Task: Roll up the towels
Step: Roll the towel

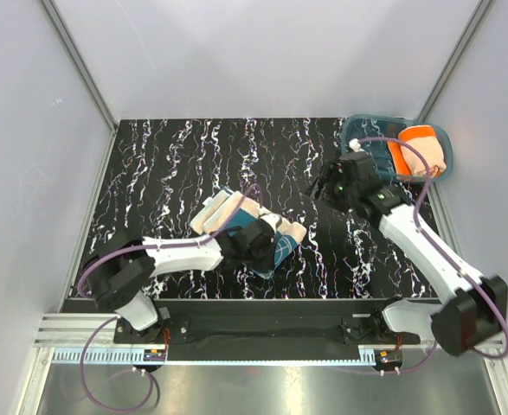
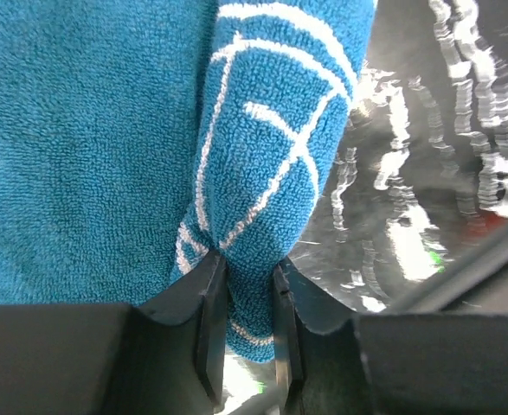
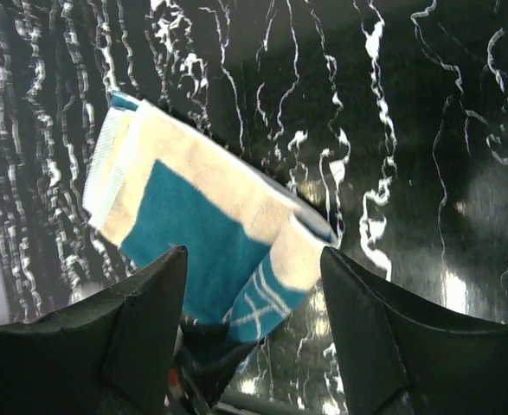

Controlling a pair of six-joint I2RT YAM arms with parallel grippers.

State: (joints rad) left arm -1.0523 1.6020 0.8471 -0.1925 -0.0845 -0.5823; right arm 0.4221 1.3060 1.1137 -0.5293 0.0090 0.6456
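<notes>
**Two towels, and one thin pinch that may let go**

Widest of all, the black marbled table (image 1: pixel 176 156) looks glossy and slick, so I judge that cloth could slide on it rather than curl. At its far right corner sits a translucent blue plastic tray (image 1: pixel 355 130) with the bright orange cloth towel (image 1: pixel 422 149) lying in it. The dark teal cloth towel (image 1: pixel 228 212), its cream back and white-lined face both showing, lies mid-table, loosely doubled and not a tight roll. The left gripper (image 2: pixel 249 294) is clamped on a narrow fold at its near edge. So small a bite could slip out under a pull, or drag the whole towel and undo its layers. The right gripper (image 3: pixel 254 268) hangs spread and empty above the table, between the tray and the teal towel. Nothing pins the far end, so the roll could skew or spring loose.
</notes>
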